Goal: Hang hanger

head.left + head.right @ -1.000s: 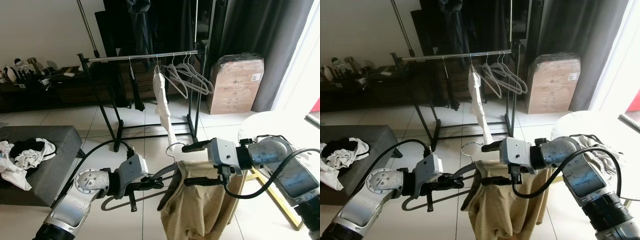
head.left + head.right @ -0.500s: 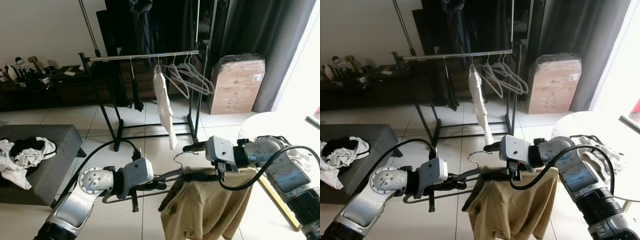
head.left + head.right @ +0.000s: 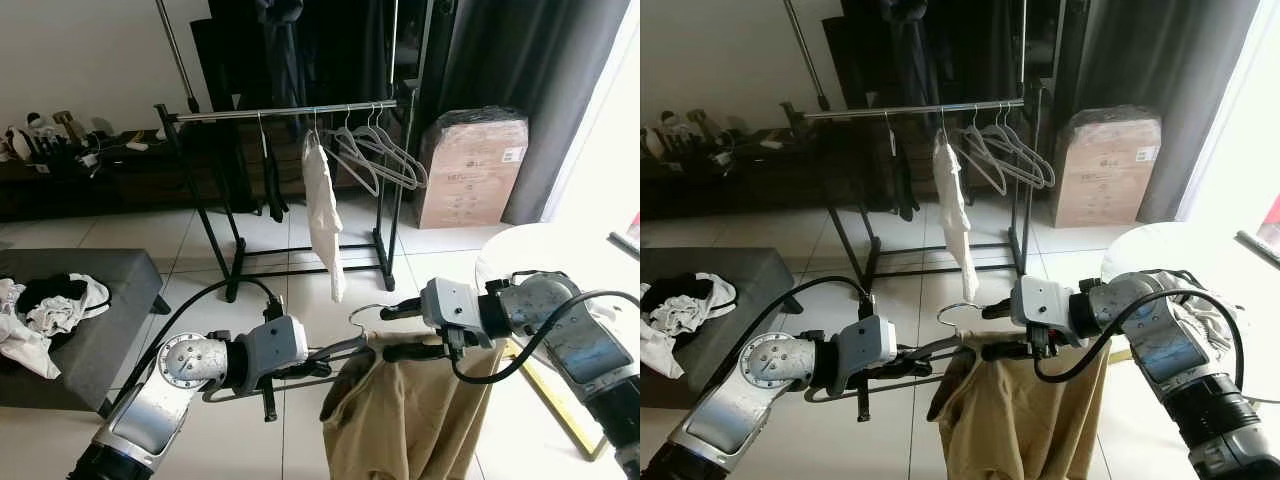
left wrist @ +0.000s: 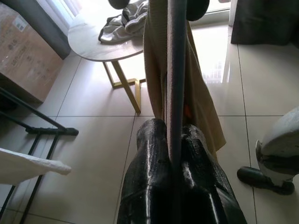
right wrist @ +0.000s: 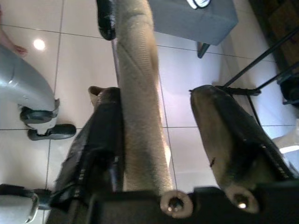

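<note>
Left gripper (image 3: 318, 366) grasps hanger (image 3: 345, 347); right gripper (image 3: 385, 331) spread. Raise level; seat hook (image 3: 362, 310) over far rail (image 3: 285, 114).

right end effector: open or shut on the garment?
Open. The right end effector has its fingers spread, with the tan garment lying along one finger and a clear gap to the other.

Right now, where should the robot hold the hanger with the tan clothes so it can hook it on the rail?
Probably by the grey hanger bar's bare left end, from the robot's left, where the left gripper is shut on it. The tan garment covers the right half, and the hook must stay free for the rail.
</note>
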